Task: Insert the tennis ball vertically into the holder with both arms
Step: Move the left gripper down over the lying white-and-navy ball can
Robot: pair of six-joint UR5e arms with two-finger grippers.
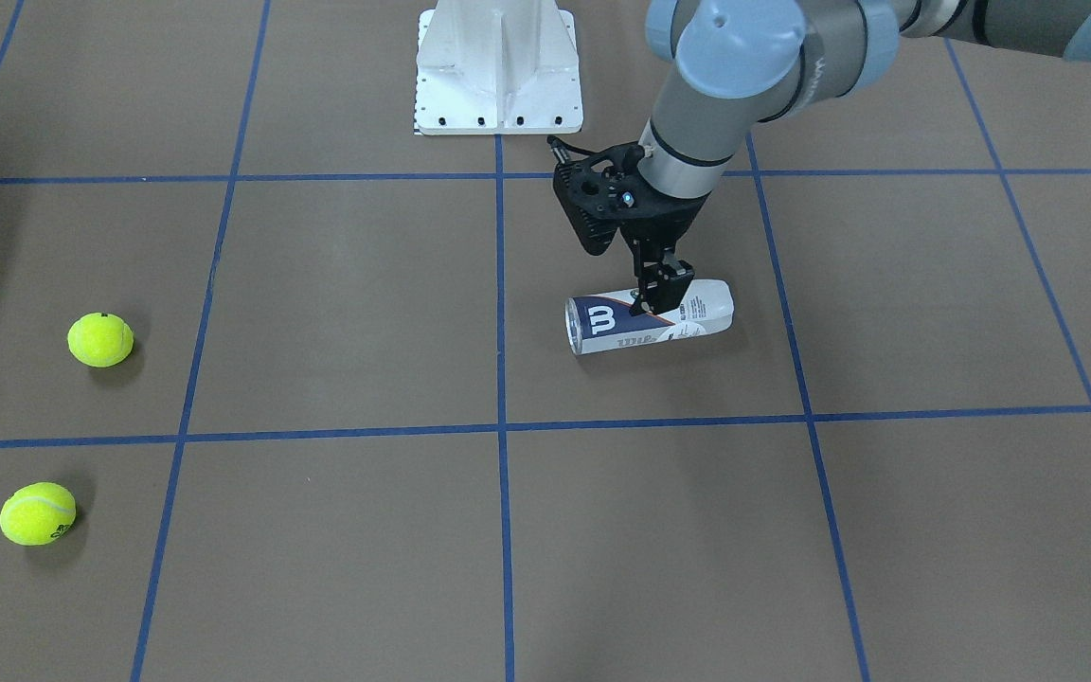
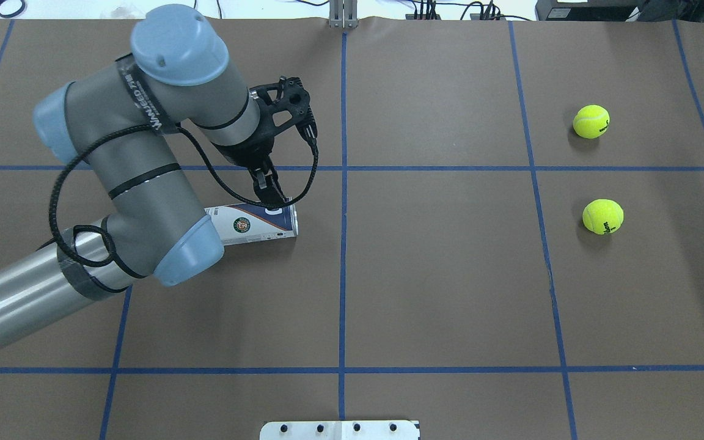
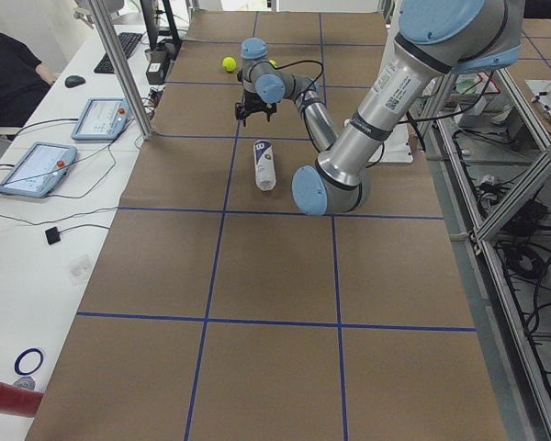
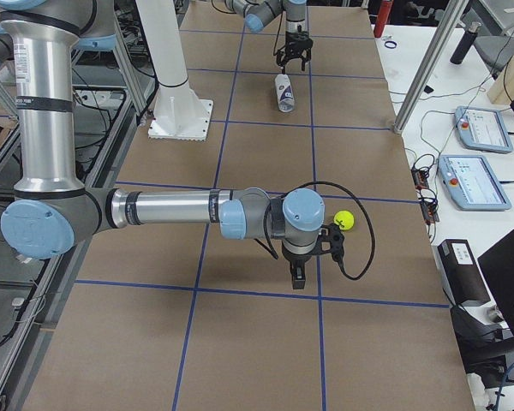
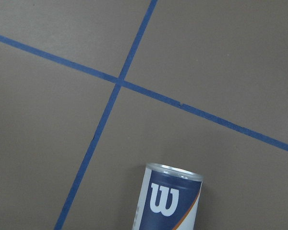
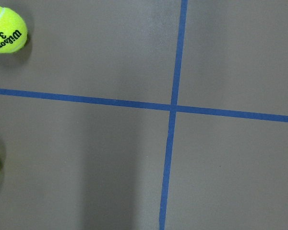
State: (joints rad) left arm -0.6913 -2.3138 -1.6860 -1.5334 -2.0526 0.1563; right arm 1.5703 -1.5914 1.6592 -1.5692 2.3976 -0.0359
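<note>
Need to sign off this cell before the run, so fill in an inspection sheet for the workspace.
Surface: brown table with a blue tape grid, flat.
Job's things: holder lying on its side; tennis ball and second tennis ball loose on the robot's right side.
Clutter: nothing seen.
Hands: left hand open, above the holder; right hand well above the table, open or shut cannot be told.
Cables: black cable looped along the left arm.
Surroundings: white pedestal; tablets and a seated person beside the table.

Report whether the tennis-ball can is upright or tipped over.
Tipped over. The tennis-ball can lies lengthwise on the brown table, its round end facing sideways, beneath the left pincer.
</note>
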